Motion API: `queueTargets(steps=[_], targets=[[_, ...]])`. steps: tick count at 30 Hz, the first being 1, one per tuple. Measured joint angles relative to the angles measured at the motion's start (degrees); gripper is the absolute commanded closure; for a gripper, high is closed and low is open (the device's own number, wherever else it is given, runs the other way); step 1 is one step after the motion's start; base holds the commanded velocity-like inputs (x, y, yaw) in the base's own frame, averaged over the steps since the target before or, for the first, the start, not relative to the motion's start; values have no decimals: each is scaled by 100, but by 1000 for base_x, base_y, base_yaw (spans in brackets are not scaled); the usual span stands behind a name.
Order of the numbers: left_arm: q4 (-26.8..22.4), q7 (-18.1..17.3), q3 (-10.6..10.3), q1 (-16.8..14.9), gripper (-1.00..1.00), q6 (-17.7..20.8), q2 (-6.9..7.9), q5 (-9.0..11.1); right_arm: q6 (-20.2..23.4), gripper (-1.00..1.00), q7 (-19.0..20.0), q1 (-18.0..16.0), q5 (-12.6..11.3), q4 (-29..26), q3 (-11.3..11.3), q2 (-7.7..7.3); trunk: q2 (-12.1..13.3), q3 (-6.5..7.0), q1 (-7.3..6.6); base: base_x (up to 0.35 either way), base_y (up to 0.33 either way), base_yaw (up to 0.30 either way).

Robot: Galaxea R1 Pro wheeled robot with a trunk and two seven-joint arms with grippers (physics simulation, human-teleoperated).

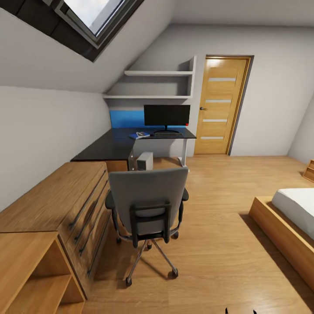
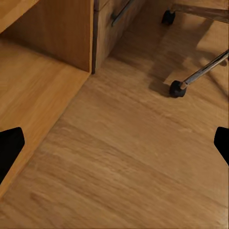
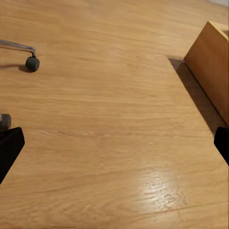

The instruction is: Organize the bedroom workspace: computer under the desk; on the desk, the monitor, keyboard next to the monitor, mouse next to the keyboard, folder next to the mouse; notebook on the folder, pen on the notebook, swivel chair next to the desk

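With both tools spread wide and empty over the wood floor, we judge it best to push the grey upholstered swivel chair (image 1: 148, 205) straight toward twelve o'clock, beside the glossy black counter (image 1: 109, 146).

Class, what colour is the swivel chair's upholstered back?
Grey, on the swivel chair; head view shows it best.

Below both sets of black fingers (image 2: 10, 148) lies bare light wood floor (image 3: 114, 143), open to pass. Ahead of the fingers, the grey upholstered swivel chair (image 1: 148, 205) with its metal star base blocks the way to the glossy black counter (image 1: 117, 141). A long light wooden dresser (image 1: 56, 209) flanks the left fingers; a wooden bed frame (image 1: 279, 231) flanks the right fingers (image 3: 222, 142).
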Motion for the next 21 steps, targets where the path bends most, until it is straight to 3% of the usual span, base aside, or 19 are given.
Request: queueTargets(steps=[4, 10, 14, 17, 21], targets=[[18, 38, -33, 0, -100, -75, -23, 13, 0, -100, 82, 4, -8, 38, -6, -27, -160, -72, 88, 0, 0, 0], [93, 68, -237, 0, -100, -131, -229, 4, -8, -100, 126, 10, -10, 61, 6, -108, -401, -180, 220, 0, 0, 0], [107, 84, -286, -1, -100, -150, -268, 3, -5, -100, 123, 14, -8, 65, 6, -122, -562, -251, 308, 0, 0, 0], [107, 121, -270, -1, -100, -156, -265, 8, 0, -100, 128, 15, -8, 66, -1, -130, -682, -305, 374, 0, 0, 0], [88, 252, -191, -1, -100, -158, -150, 31, 6, -100, 142, 16, -15, 62, -4, -162, -842, -377, 461, 0, 0, 0]])
